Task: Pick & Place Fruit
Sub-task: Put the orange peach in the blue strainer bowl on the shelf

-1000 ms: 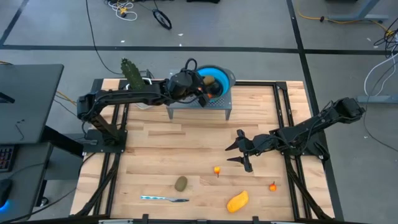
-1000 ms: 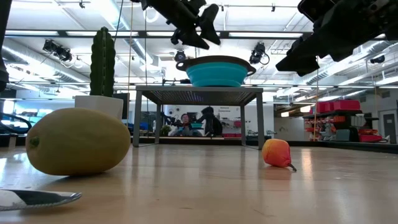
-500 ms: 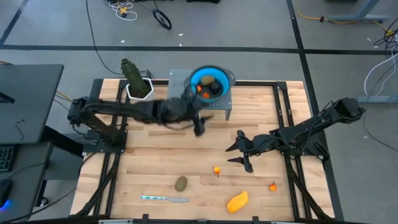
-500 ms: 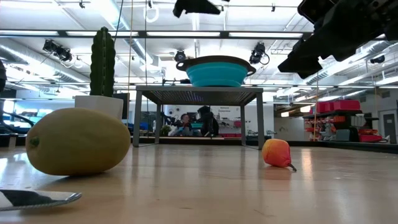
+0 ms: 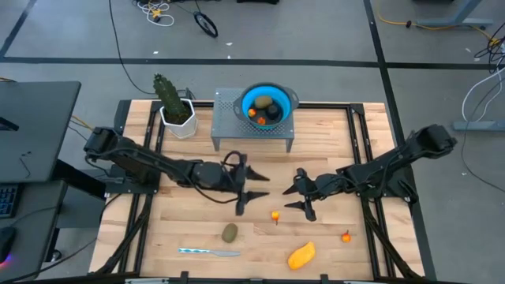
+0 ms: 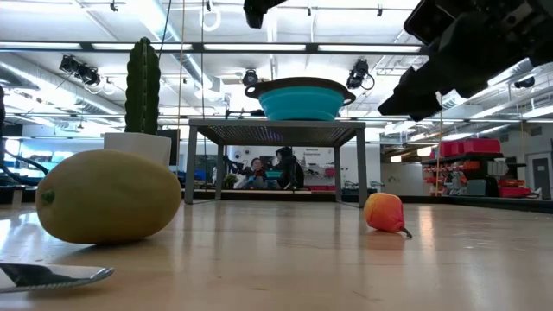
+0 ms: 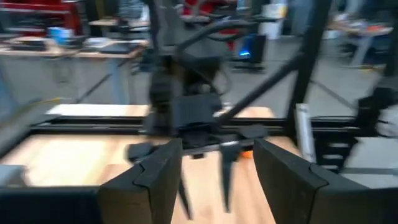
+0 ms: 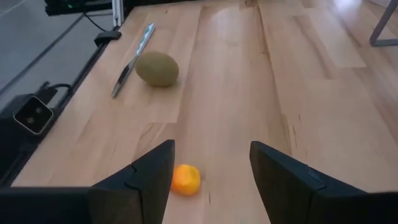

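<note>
On the table lie one olive-green oval (image 5: 230, 232) (image 6: 108, 196) (image 8: 157, 68), two orange-red bits (image 5: 274, 214) (image 5: 346, 236) and the yellow-orange oblong (image 5: 301, 255). The blue bowl (image 5: 267, 105) holds the other olive oval, the near-black ball and some orange bits. My left gripper (image 5: 256, 188) (image 7: 214, 180) is open above mid-table, pointing right. My right gripper (image 5: 297, 193) (image 8: 211, 180) is open, facing it, above the nearer orange bit (image 8: 185, 178) (image 6: 384, 212). Neither touches anything.
The bowl sits on a grey perforated stand (image 5: 229, 130) at the far edge, beside a cactus in a white pot (image 5: 172, 101). A thin knife (image 5: 208, 252) (image 8: 134, 59) lies near the olive oval by the near edge. Bare wood lies between the arms and the stand.
My left gripper has swung from over the bowl toward the near edge and down to mid-table, turning to face my right gripper. My right gripper has barely moved. The fruit on the table has not moved.
</note>
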